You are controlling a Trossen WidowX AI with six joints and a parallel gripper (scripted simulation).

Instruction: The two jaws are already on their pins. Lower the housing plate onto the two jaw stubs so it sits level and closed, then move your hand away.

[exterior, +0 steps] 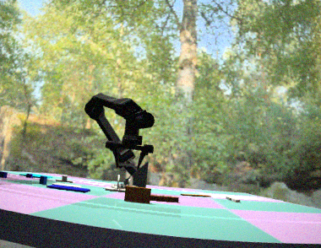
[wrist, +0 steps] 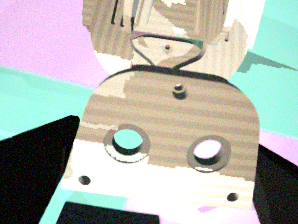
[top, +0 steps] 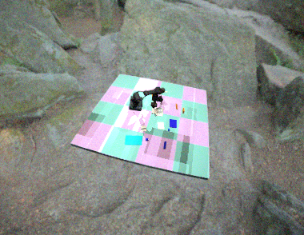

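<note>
hand (top: 154, 105) (exterior: 138, 169) (wrist: 164, 138): clamped on housing plate (top: 158, 111) (wrist: 165, 120) | readable writing: cannot tell

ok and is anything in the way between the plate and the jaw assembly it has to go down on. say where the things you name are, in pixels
Nothing visible blocks it. In the wrist view, the housing plate (wrist: 165, 117), held by the gripper (wrist: 164, 138), overlaps the near part of the jaw assembly (wrist: 107, 50), with no other object between. The plate hides the stretch underneath, so I can't rule that out.

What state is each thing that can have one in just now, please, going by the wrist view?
End effector: closed on the housing plate's sides.
Housing plate: gripped, its two large holes unfilled.
Tan part beyond the plate: outside the grip, partly hidden.
</note>
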